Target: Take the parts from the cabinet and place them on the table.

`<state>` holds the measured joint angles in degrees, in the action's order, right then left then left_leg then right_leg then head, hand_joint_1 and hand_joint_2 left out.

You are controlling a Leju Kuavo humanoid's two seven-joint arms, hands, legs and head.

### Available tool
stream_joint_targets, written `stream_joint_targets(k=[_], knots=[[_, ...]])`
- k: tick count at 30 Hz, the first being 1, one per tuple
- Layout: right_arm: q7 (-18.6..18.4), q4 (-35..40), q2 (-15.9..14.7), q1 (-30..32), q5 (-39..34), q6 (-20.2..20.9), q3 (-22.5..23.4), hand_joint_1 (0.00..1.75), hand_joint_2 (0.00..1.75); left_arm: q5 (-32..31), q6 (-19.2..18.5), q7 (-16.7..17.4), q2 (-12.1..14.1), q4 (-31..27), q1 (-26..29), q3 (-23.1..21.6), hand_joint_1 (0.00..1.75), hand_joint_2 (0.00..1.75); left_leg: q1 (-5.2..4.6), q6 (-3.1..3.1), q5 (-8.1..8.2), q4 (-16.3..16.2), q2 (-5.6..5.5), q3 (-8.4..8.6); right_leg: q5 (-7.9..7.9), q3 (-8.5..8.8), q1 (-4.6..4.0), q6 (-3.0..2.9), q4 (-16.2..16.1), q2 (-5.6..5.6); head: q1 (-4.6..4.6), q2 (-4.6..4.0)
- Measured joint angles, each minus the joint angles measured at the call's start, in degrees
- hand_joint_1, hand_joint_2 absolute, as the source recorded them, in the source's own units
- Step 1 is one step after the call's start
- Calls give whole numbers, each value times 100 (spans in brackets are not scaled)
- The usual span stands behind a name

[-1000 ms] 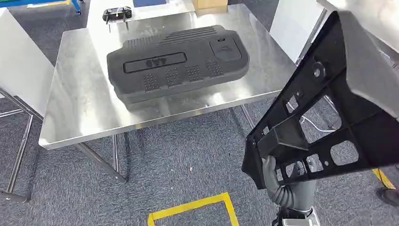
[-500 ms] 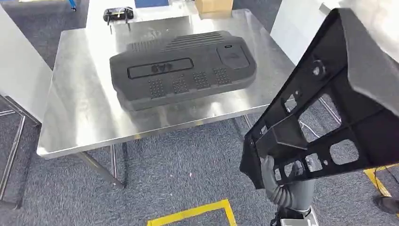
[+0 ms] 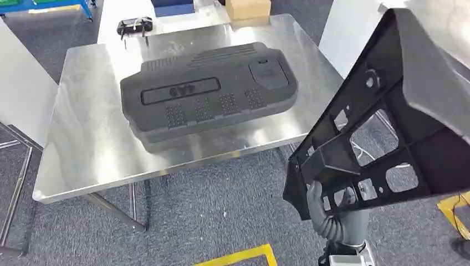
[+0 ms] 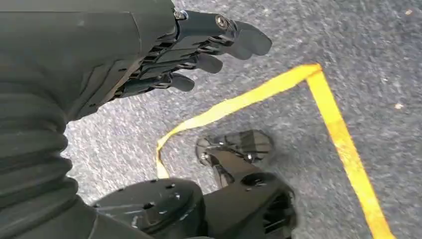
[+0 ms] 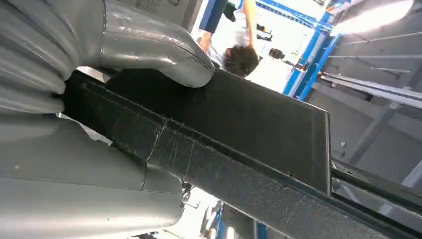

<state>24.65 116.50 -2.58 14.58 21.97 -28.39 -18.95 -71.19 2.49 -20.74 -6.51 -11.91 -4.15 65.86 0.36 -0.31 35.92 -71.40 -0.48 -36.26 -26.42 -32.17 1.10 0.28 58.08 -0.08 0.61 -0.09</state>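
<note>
One black ribbed part (image 3: 208, 91) is already laid on the steel worktop (image 3: 83, 149), while a second — a large black bracket frame (image 3: 382, 127) — is held at its lower corner by the right robot hand (image 3: 324, 208), off the worktop's near right edge. The left robot hand (image 4: 199, 45) hangs empty, fingers loosely spread. With so long a frame gripped at one corner, it could be tipped or clipped against the worktop edge — or knocked into the first part.
</note>
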Motion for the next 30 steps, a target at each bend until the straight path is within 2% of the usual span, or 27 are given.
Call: stream_joint_targets(k=[1,2,3,4,5,6,7,8,10,11,12,13,14,16,17,18,19,21,22,23,24,26,27,28,29,30], knots=[[0,0,-2,-2,7,0,2,175,175,0,0,0,0,2,1,0,0,175,2,-14,96,-378,0,-257,-32,26,-6,-14,1,2,-7,0],[0,0,0,0,13,0,2,175,175,0,0,0,-2,2,10,0,0,175,10,-24,71,-584,1,-454,-61,59,-7,-15,2,10,9,0],[0,-2,0,2,13,0,2,175,175,-2,0,0,0,2,17,0,0,175,20,-26,-127,-487,3,-498,-96,113,-6,-7,2,22,-2,0],[0,-2,-2,1,13,0,2,175,175,-2,0,2,2,2,21,0,0,175,29,-23,-316,-292,4,-450,-131,153,-4,4,2,32,4,0],[0,-2,0,1,15,0,2,175,175,-2,2,2,9,2,20,0,0,175,36,-13,-749,322,17,-218,-192,258,3,31,3,48,2,0],[2,0,-2,0,15,0,2,175,175,-7,7,2,13,2,20,0,0,175,42,1,-1048,824,30,-13,-248,335,5,56,3,49,2,0],[4,-2,-2,-1,17,2,2,175,175,-7,7,2,11,4,22,0,0,175,37,16,-961,933,26,71,-286,314,-9,92,-6,53,-9,0],[11,2,-4,-18,18,6,2,175,175,-7,9,2,11,7,7,0,0,175,5,35,-903,1091,25,153,-340,309,-59,135,12,57,10,0],[18,4,-4,-30,24,18,0,175,175,-9,9,11,7,7,0,0,0,175,-32,126,-877,1059,16,148,-332,318,-29,191,-50,51,-2,0],[20,4,-4,-32,22,20,0,175,175,-9,9,13,4,7,2,0,0,175,-32,161,-877,1079,12,159,-341,337,-32,224,-77,50,-7,0],[22,7,-4,-30,22,24,0,175,175,-9,9,18,-7,7,5,0,0,175,26,213,-903,1137,9,211,-367,353,-41,256,-47,42,-5,0],[24,7,-4,-35,24,26,0,175,175,-9,9,17,-7,4,12,2,0,175,23,238,-892,1156,11,247,-418,295,-43,266,111,36,-35,0],[28,7,-7,-47,28,31,0,175,175,-9,11,17,-4,4,8,2,0,175,25,269,-874,1157,15,260,-567,54,-39,248,509,38,-50,0],[28,7,-7,-42,24,31,0,175,175,-7,13,17,-9,4,-2,2,0,175,20,312,-828,1157,12,274,-866,-576,-30,225,1478,38,-55,0],[28,4,-11,-42,26,31,0,175,175,-9,13,17,-9,4,-1,2,0,175,20,315,-800,1157,5,297,-902,-837,-30,253,1811,39,-55,0],[28,4,-11,-39,24,33,0,175,175,-9,13,18,-9,4,-1,2,0,175,20,311,-766,1157,-5,336,-795,-954,-29,307,1826,38,-57,0],[28,4,-13,-39,24,33,0,175,175,-9,13,20,-11,4,5,2,0,175,21,303,-728,1157,-14,389,-577,-916,-28,379,1573,37,-59,0],[28,4,-15,-41,31,39,0,175,175,-9,13,22,-26,4,5,2,0,175,24,273,-639,1158,-37,527,49,-556,-30,501,533,28,-61,0],[28,4,-18,-42,31,46,0,175,175,-7,13,24,-33,4,6,2,0,175,20,248,-599,1168,-44,545,248,-428,-35,465,92,-8,-68,0],[31,4,-15,-42,29,50,0,175,175,-9,13,31,-33,4,-6,2,0,175,-41,201,-538,1157,-55,578,224,-337,-89,354,67,-2,-61,0],[31,4,-13,-44,33,57,-2,175,175,-9,13,33,-33,4,-8,2,0,175,-36,176,-519,1175,-60,575,212,-347,-88,273,67,0,-55,0],[29,4,-20,-41,50,68,0,175,175,-9,13,35,-33,4,-7,2,0,175,-14,128,-507,1243,-46,615,187,-347,-113,185,65,6,-72,0],[30,7,-20,-44,55,70,0,175,175,-9,15,35,-29,2,-12,2,0,175,-25,80,-471,1237,-31,648,206,-297,-46,134,-2,12,-53,0],[28,4,-9,-39,68,77,-7,175,175,-9,15,35,-24,2,-3,2,0,175,-13,62,-423,1116,-15,639,192,-240,-10,103,-25,15,-53,0],[28,4,-9,-48,85,83,-15,175,175,-9,15,37,-24,2,-3,2,0,175,-16,50,-259,796,3,490,158,-196,-8,35,-31,7,-33,0],[26,4,-7,-58,94,92,-24,175,175,-9,15,37,-24,2,-3,2,0,175,-6,36,-76,375,4,261,137,-154,-10,5,-28,3,-35,0]])
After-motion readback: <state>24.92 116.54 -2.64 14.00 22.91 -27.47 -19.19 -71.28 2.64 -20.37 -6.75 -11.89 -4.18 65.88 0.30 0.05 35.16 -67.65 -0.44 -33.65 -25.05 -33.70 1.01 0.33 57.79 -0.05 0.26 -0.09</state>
